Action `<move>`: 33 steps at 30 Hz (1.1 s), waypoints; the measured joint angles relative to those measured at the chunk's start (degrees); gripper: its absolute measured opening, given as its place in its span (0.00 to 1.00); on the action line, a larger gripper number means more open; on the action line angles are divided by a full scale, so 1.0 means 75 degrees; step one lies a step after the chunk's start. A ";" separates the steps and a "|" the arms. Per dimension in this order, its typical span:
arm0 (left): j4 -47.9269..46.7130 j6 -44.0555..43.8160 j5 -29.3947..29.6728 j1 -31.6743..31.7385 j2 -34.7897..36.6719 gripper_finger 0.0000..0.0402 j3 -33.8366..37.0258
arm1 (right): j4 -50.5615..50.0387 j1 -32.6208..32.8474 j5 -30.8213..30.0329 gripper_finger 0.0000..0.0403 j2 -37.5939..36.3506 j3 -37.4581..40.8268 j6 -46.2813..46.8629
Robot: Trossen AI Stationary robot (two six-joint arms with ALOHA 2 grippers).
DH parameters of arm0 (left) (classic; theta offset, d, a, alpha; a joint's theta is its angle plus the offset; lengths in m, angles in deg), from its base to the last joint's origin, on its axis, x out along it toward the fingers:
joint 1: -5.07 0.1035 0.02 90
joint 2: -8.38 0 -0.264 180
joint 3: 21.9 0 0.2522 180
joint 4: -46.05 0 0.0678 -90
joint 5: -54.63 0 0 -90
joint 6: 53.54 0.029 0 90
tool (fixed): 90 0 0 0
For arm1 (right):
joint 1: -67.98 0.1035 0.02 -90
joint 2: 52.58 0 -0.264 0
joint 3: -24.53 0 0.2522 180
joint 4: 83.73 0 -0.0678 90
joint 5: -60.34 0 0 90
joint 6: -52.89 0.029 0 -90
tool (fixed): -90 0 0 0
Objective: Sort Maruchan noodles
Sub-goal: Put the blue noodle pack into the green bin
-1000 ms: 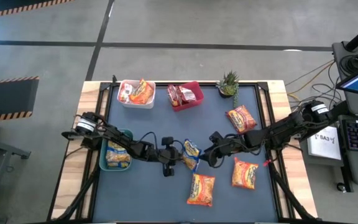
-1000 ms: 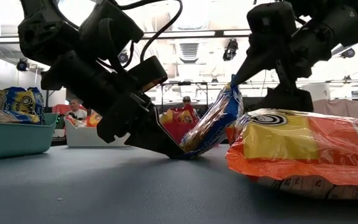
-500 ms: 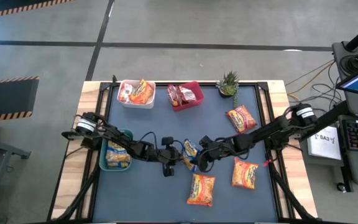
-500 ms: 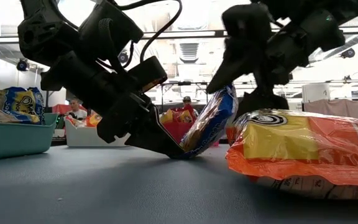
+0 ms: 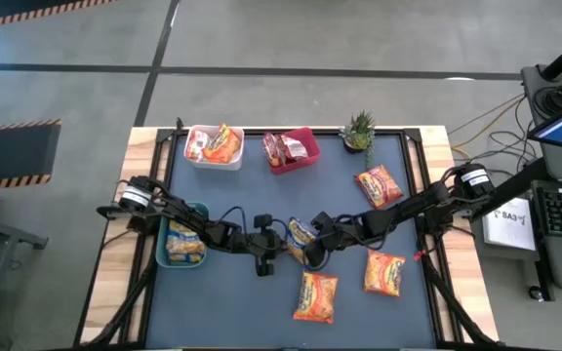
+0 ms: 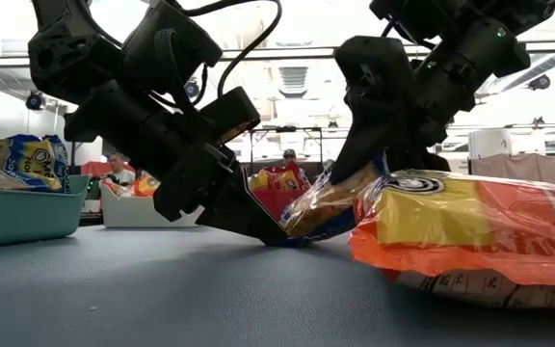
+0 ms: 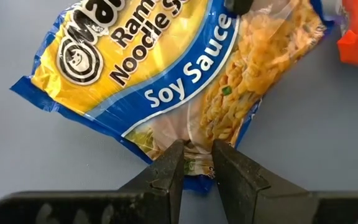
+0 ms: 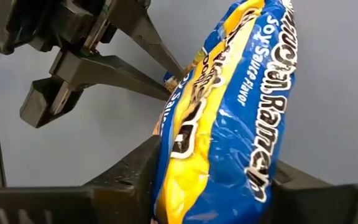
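A yellow-blue Maruchan packet [image 5: 299, 235] sits mid-table between both grippers, its near edge on the mat and its far part raised [image 6: 330, 204]. My left gripper [image 7: 196, 155] reaches in from the table's left and is shut on the packet's edge. My right gripper [image 8: 216, 186] comes from the right and straddles the raised part. Three orange packets [image 5: 380, 185], [image 5: 385, 272], [image 5: 316, 296] lie flat on the mat. More packets fill the white bin [image 5: 195, 159], red bin [image 5: 310, 156] and teal bin [image 5: 201, 210]. My left gripper pinches the packet's crimped seam edge [image 7: 194, 144] between its two fingertips [image 7: 169, 165], coming in low and slanting from the table's left. That edge stays at the mat while the rest of the packet tilts up from it. My right gripper has one finger [image 8: 135, 168] on each long side of the packet's raised body [image 8: 216, 162], across its width, coming from above and the table's right. The packet fills the gap between the fingers and leans tilted beneath them.
A small potted plant [image 5: 359, 130] stands at the far right of the mat. The bins line the far and left sides. The nearest orange packet [image 6: 470, 236] lies close beside the right gripper. Bare mat [image 5: 222, 302] shows at the near left.
My right gripper has moved toward the table's left and down onto the yellow-blue packet, ending with its fingers around it. The packet's raised end has tipped lower, while the edge in my left gripper stayed in place.
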 joint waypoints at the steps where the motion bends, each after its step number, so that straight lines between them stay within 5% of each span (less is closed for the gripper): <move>1: 0.0002 -0.0001 0.0000 -0.0002 0.0000 0.17 0.0000 | -0.0009 0.0000 0.0002 0.38 0.0000 0.0000 -0.0043; 17: -0.1190 0.0232 0.0000 0.0003 0.0666 0.32 0.0020 | -0.0193 -0.0019 -0.0012 0.34 -0.0394 0.0009 -0.1217; 24: -0.1725 0.0951 0.0026 0.0000 0.1573 0.34 0.0087 | -0.0436 -0.0035 -0.0412 0.34 -0.0978 0.0038 -0.2516; 33: -0.0900 0.1294 0.0023 0.0000 0.3473 0.34 0.1005 | -0.0590 -0.0032 -0.0662 0.34 -0.1253 0.0091 -0.3360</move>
